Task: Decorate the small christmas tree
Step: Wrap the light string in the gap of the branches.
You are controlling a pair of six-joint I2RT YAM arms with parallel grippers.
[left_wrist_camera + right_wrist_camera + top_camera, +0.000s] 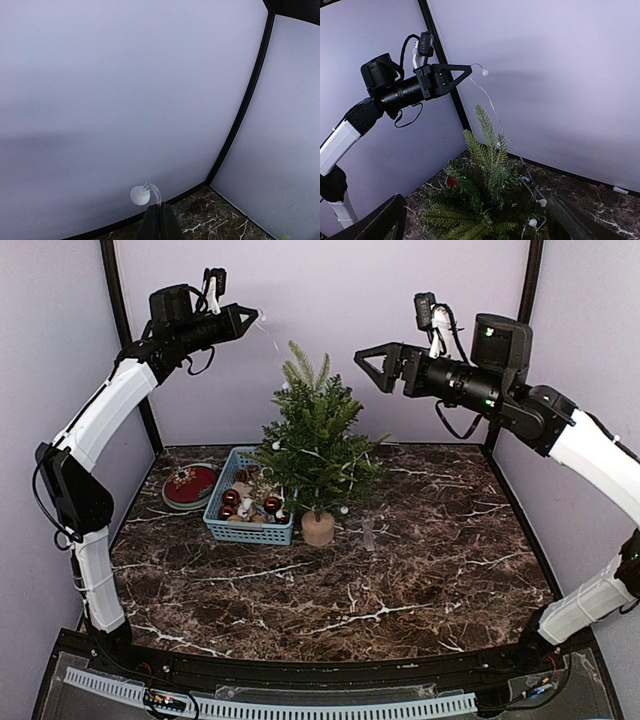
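Holding a limp light string [484,72] pinched shut near its end bulb, left gripper [250,314] sits high above the small christmas tree [315,455]; right gripper [370,368] gapes wide, empty. Tree stands mid-table [420,580], touching the blue basket [250,528]. It looks light and tippy, with soft springy needles, so grip the thin stem or pale wood base.

Bright, even diffuse light; soft shadow on wall [50,140]; wrist views slightly soft.
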